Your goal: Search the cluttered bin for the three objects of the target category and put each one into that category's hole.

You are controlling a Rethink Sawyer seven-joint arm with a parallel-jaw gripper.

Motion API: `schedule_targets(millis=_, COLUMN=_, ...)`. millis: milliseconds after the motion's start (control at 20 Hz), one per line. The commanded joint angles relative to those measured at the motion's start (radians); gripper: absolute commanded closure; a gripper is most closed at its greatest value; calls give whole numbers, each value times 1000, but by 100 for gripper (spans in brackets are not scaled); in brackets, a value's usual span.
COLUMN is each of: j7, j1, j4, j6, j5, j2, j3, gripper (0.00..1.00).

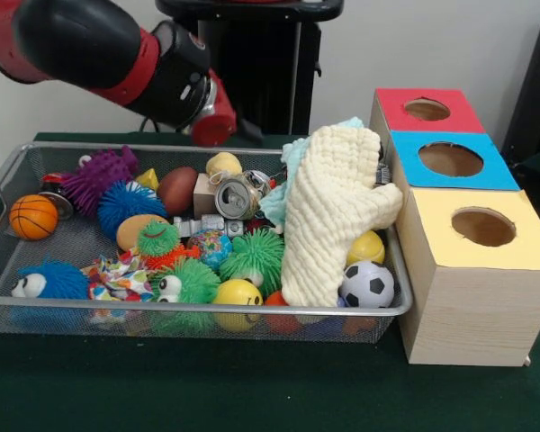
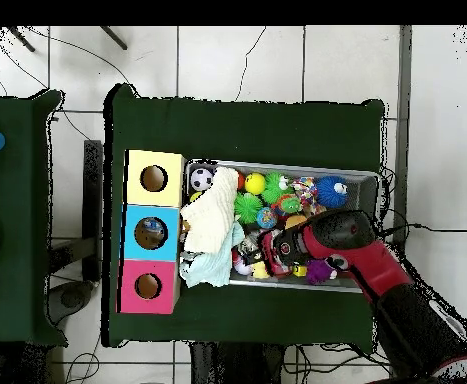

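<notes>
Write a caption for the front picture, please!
Robot arm reaches over a wire bin of toys, a yellow cloth draped on its rim.

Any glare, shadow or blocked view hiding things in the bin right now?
Front view: even light, no glare; the cream cloth draped over the bin rim hides what lies under it. Overhead view: the arm covers the bin's lower middle and right, the gripper visible at its end.

My gripper: visible at the end of my arm (image 1: 117, 63) in both views. Arm cut off at front view's top-left edge. Cream cloth (image 1: 328, 211) covers the bin's (image 1: 198, 310) right end; items beneath unidentifiable.
</notes>
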Motion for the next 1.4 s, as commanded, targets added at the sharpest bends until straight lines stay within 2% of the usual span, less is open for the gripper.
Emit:
schedule_targets(millis=50, j7=6, j1=18, j4=-227, j6=300, j5=-170, j2=42, j3=-87, gripper=100)
schedule_targets(millis=400, j7=-34, j1=8, j4=-307, j6=180, j5=-292, j2=110, j3=-112, gripper=100)
schedule_targets(millis=700, j7=-51, j1=-1, j4=-367, j6=64, j5=-343, j2=161, j3=-119, gripper=100)
schedule_targets(millis=850, j7=-60, j1=-5, j4=-384, j6=18, j5=-364, j2=163, j3=-126, gripper=100)
schedule_targets(millis=1200, j7=-89, j1=-31, j4=-408, j6=30, j5=-395, j2=132, j3=-152, gripper=100)
schedule_targets(millis=1400, j7=-108, j1=-50, j4=-447, j6=33, j5=-414, j2=158, j3=-153, gripper=100)
